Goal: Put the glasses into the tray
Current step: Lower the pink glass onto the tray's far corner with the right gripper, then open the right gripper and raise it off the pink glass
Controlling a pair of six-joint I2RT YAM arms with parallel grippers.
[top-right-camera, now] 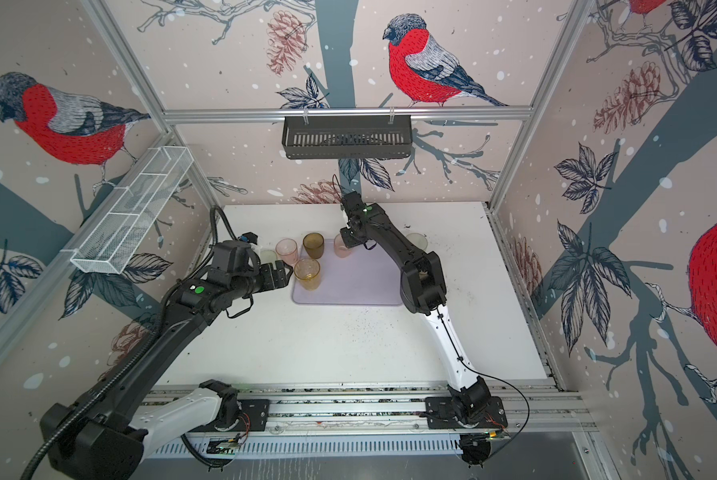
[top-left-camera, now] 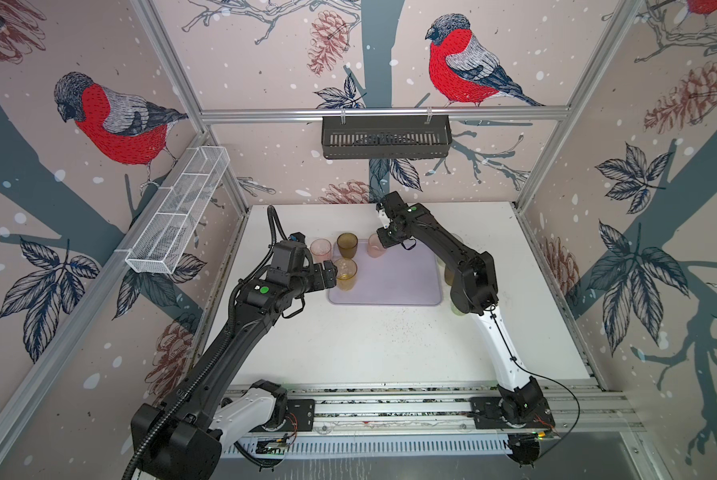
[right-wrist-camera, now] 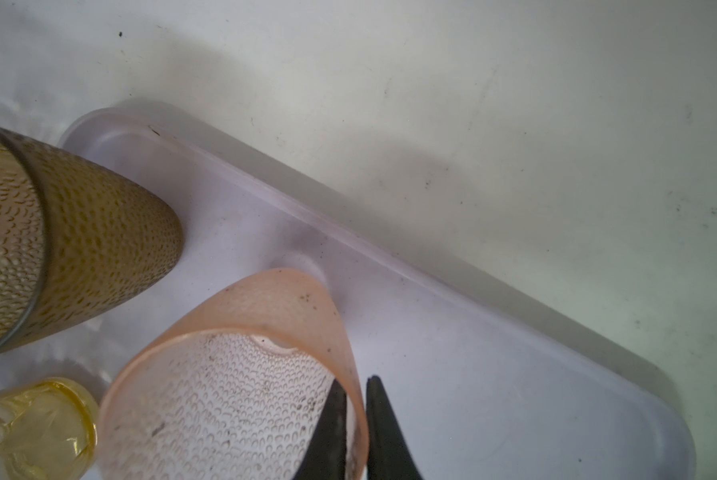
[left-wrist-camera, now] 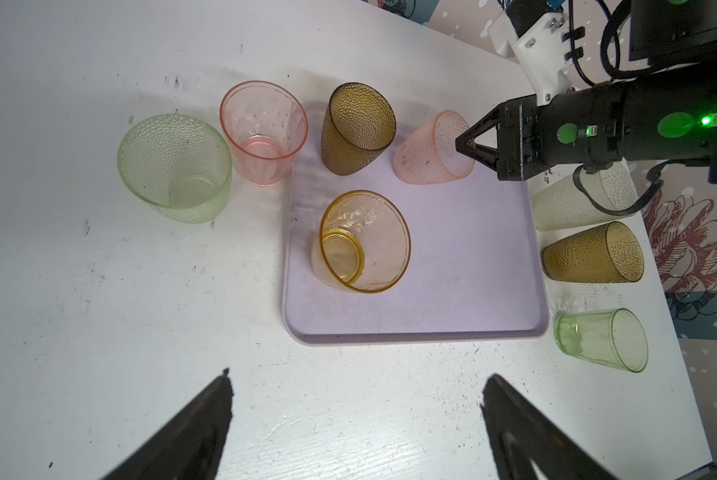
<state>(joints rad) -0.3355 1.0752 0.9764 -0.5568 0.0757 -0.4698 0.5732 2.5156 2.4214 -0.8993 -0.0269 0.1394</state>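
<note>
In both top views the right arm (top-left-camera: 469,270) covers most of the glasses standing on the table (top-left-camera: 390,345) beside the tray (top-left-camera: 390,282); only slivers of an amber glass (top-left-camera: 448,276) and a green glass (top-left-camera: 456,309) show in a top view. The left arm (top-right-camera: 232,266) hides most of a pale green glass (top-right-camera: 267,256) in a top view. In the right wrist view the picture's edge cuts off the brown glass (right-wrist-camera: 57,249), the yellow glass (right-wrist-camera: 32,428) and the lower part of the pink glass (right-wrist-camera: 232,395), so the jaws' bases are out of sight. In the left wrist view the left jaws run off the picture's edge. The black basket (top-left-camera: 385,137) is too dark to see into.
</note>
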